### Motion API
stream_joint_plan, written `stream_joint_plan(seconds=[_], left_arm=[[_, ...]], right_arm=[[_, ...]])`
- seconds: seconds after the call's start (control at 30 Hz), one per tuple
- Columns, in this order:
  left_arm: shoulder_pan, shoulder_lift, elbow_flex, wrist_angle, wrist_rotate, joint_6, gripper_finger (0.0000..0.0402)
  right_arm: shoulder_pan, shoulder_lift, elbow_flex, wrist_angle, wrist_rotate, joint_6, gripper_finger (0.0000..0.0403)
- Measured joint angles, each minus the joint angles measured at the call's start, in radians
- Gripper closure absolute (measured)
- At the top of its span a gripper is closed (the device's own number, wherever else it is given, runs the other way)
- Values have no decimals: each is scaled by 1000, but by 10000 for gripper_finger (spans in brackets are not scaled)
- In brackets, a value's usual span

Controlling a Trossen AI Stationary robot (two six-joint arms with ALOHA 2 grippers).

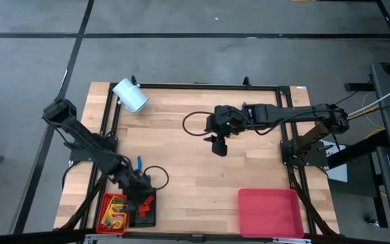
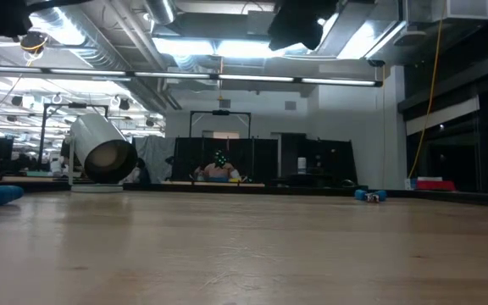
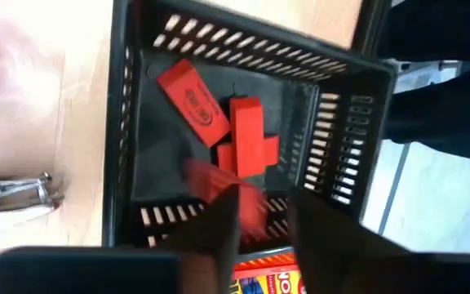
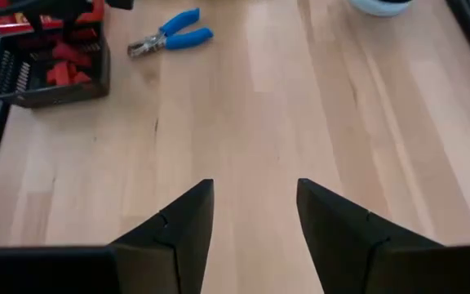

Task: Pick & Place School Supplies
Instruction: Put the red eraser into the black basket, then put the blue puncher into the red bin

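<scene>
Red rectangular pieces (image 3: 233,135) lie in the black slotted tray (image 3: 343,122), right beneath my left gripper (image 3: 261,214).
I see its two dark fingers slightly apart over the tray with a red piece between them. A yellow-and-green crayon box (image 1: 113,213) sits in the red tray beside the black one. Blue-handled pliers (image 4: 172,33) lie on the wooden table (image 1: 181,163) just beyond the trays. My right gripper (image 4: 255,216) hangs mid-table, fingers spread wide, empty, well apart from the supplies.
</scene>
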Motion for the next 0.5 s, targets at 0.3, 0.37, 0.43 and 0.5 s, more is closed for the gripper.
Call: stream_joint_plan(seconds=[0.3,0.37,0.43,0.5], left_arm=[[15,-78,1,-36,-64,75,166],[30,-128,6,-105,-165,43,160],[57,-179,27,-269,-316,-58,162],[103,-221,37,-466,-414,-247,171]], right_arm=[[0,0,0,-42,-11,31,222],[0,0,0,-43,-11,35,222],[0,0,0,-42,-10,40,222],[0,0,0,-40,7,50,222]])
